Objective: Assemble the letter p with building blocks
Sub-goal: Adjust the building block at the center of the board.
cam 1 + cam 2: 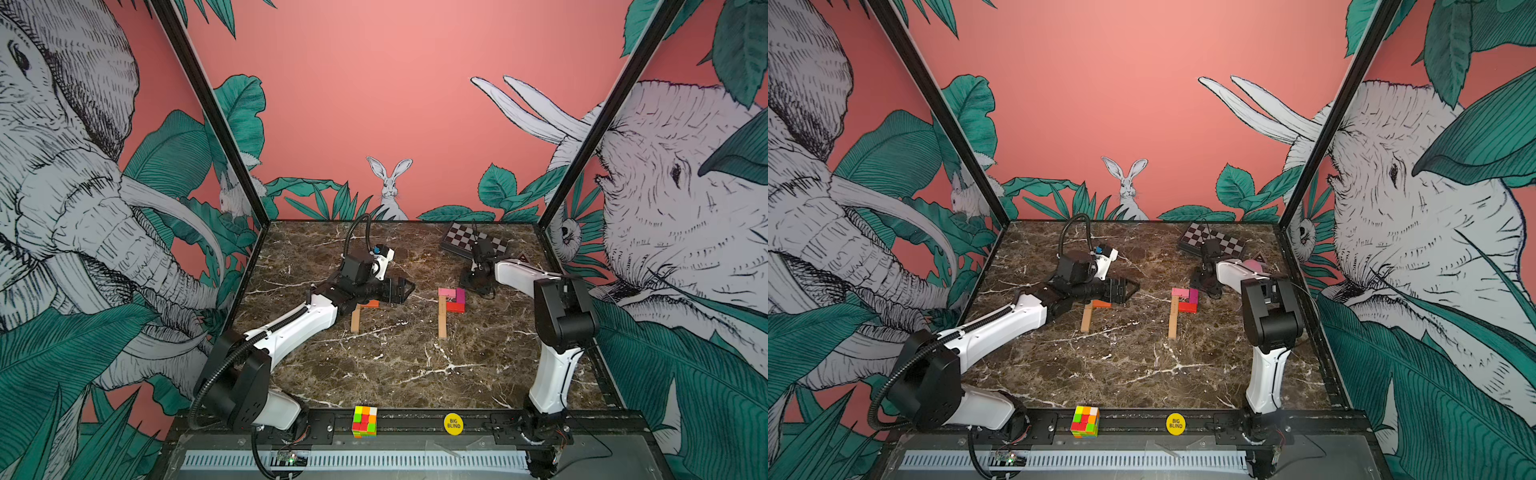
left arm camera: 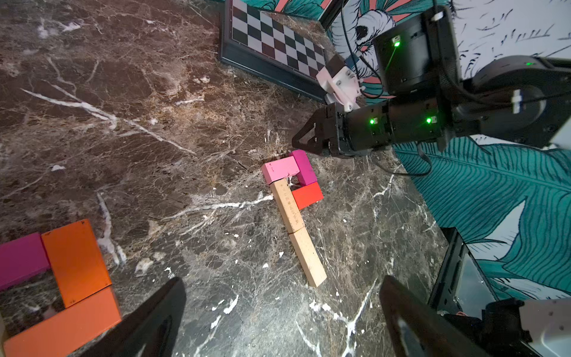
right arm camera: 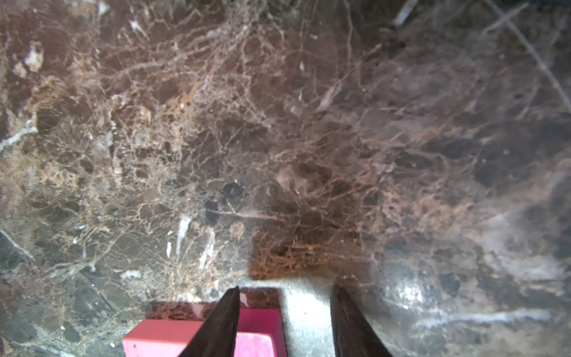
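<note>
On the marble table [image 1: 395, 365], building blocks lie flat in a p shape: two tan blocks [image 2: 287, 205] end to end, with pink [image 2: 279, 169], magenta [image 2: 304, 167] and red [image 2: 307, 195] forming the loop; both top views show the shape [image 1: 451, 300] [image 1: 1183, 300]. My right gripper [image 1: 478, 287] [image 3: 285, 321] is open at the magenta block [image 3: 262, 327], one finger [image 3: 222, 324] over it, the other on bare table. Further left are a tan block [image 1: 355, 319], orange blocks [image 2: 75, 262] and a magenta block [image 2: 21, 259]. My left gripper [image 2: 282, 312] [image 1: 409, 286] hangs open and empty above them.
A black-and-white checkered box [image 1: 473, 241] lies at the back right, just behind the right gripper. A multicoloured puzzle cube [image 1: 365, 422] and a yellow disc [image 1: 453, 424] sit on the front rail. Patterned walls close in the table on three sides.
</note>
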### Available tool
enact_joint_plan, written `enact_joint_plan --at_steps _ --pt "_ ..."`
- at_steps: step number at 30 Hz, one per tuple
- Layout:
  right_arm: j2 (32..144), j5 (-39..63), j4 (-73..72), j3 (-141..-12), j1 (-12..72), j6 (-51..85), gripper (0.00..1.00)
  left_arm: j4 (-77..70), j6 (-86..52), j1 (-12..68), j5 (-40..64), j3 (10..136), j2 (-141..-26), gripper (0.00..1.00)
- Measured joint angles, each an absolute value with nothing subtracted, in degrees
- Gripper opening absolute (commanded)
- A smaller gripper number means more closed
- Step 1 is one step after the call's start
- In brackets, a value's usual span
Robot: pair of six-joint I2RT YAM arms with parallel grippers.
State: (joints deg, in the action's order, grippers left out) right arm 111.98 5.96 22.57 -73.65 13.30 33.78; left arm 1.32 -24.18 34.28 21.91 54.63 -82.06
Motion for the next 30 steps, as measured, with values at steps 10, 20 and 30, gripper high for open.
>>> enact_joint_plan --at_steps 10,20,30 --pt "111.85 5.67 22.37 -73.3 13.52 33.78 0.47 0.91 -24.21 34.28 21.89 54.15 -82.11 1.0" --pt "111.18 5.34 21.76 -72.25 13.93 33.78 0.47 0.49 -24.4 34.17 22.0 53.6 -82.98 1.0" --pt "110.85 5.32 21.08 -71.57 13.96 33.78 0.48 -0.16 -24.47 33.95 22.06 53.41 -83.74 1.0"
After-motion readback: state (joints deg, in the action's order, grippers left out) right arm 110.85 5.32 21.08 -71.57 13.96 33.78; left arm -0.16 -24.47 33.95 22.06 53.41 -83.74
